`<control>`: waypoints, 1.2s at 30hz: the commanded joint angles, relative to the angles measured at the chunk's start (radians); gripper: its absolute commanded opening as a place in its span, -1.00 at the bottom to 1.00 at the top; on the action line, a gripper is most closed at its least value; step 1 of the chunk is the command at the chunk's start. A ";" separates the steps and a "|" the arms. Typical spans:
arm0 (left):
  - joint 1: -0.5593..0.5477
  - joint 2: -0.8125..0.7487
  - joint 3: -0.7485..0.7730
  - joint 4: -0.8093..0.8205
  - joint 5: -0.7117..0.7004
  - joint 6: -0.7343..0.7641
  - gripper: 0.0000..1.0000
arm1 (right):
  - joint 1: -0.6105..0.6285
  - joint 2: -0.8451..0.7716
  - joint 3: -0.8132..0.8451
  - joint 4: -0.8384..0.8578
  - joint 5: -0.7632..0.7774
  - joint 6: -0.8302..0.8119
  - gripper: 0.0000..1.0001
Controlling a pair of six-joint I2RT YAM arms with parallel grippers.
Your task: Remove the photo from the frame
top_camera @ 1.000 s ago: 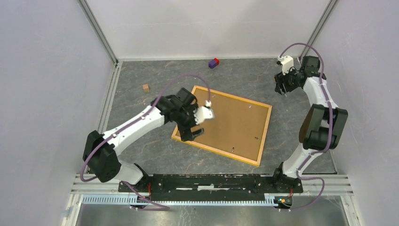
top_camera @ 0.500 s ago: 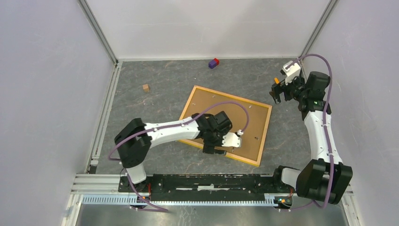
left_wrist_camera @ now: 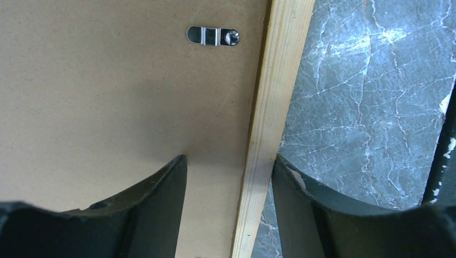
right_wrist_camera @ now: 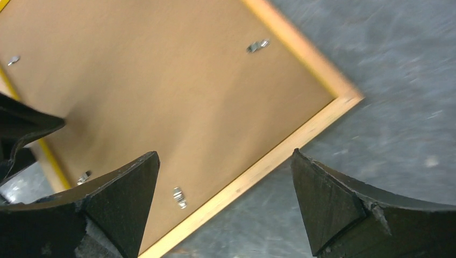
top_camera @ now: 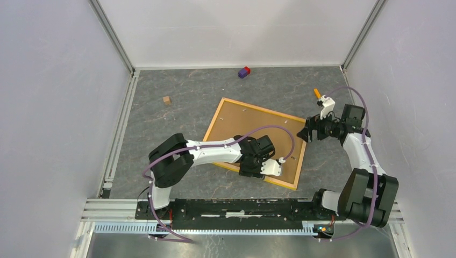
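The frame [top_camera: 253, 123] lies face down on the grey table, its brown backing board up and its yellow border around it. The photo is hidden beneath the board. My left gripper [top_camera: 253, 172] is at the frame's near edge. In the left wrist view it [left_wrist_camera: 228, 161] is open and straddles the pale wooden rail [left_wrist_camera: 269, 107], one finger over the board and one on the table side. A metal clip [left_wrist_camera: 213, 36] sits ahead of it. My right gripper [top_camera: 307, 134] hovers open over the frame's right edge [right_wrist_camera: 269, 161], holding nothing [right_wrist_camera: 225, 156]. Clips [right_wrist_camera: 258, 46] show on the board.
A purple and red block [top_camera: 244, 72] lies by the back wall. A small wooden cube [top_camera: 166, 100] sits at the left and an orange object [top_camera: 318, 93] at the right, behind the right gripper. Enclosure walls stand on three sides.
My left arm swept from the frame's left corner along to its near edge, its jaws narrowing around the rail. The right arm came down from the far right to the frame's right edge.
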State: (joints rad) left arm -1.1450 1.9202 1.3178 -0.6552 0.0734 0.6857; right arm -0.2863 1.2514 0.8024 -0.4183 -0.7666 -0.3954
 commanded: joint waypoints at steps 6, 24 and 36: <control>-0.003 0.023 -0.014 0.031 0.058 -0.068 -0.10 | -0.016 -0.033 -0.158 0.134 -0.078 0.234 0.96; 0.190 -0.131 0.100 -0.023 0.229 -0.178 -0.96 | -0.121 0.103 -0.260 0.217 -0.278 0.432 0.91; 0.203 -0.207 0.102 -0.014 0.233 -0.139 -0.96 | 0.006 0.217 -0.355 0.352 -0.398 0.568 0.81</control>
State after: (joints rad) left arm -0.9340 1.7958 1.3766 -0.7242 0.2604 0.5541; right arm -0.3290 1.4391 0.4706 -0.1761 -1.0870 0.0826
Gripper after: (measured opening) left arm 0.072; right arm 0.925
